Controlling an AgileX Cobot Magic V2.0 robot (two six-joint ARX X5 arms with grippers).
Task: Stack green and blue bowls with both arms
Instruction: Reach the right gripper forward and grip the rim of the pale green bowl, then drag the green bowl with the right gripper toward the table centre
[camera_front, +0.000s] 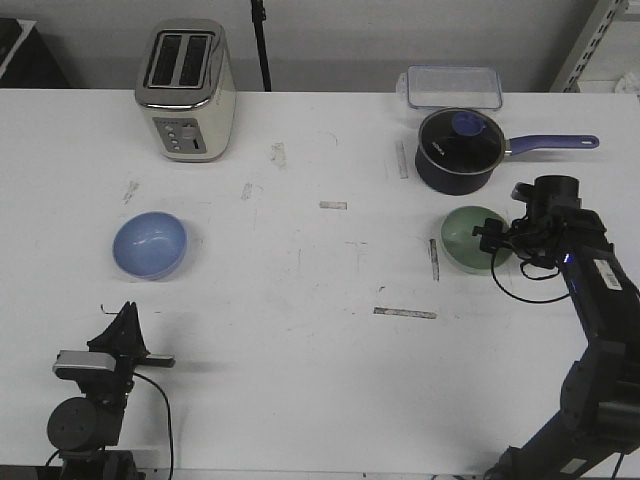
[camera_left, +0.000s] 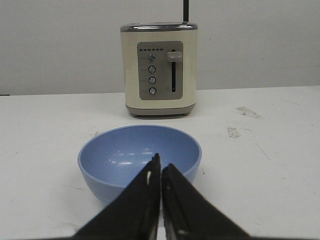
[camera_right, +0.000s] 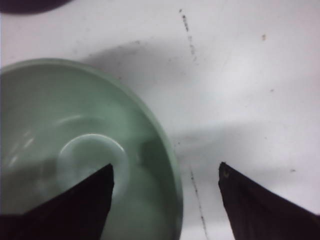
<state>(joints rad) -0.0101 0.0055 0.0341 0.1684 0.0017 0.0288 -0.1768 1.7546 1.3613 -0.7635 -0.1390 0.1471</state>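
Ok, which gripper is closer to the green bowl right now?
Right. The right gripper straddles the green bowl rim, jaws open. The left gripper sits shut, facing the blue bowl.

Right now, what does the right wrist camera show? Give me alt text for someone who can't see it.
The right gripper hangs open over the rim of a pale green bowl, one finger above the bowl's inside and the other above the white table outside it. The bowl is empty and glossy, and a dark object's edge shows at one corner of the view.
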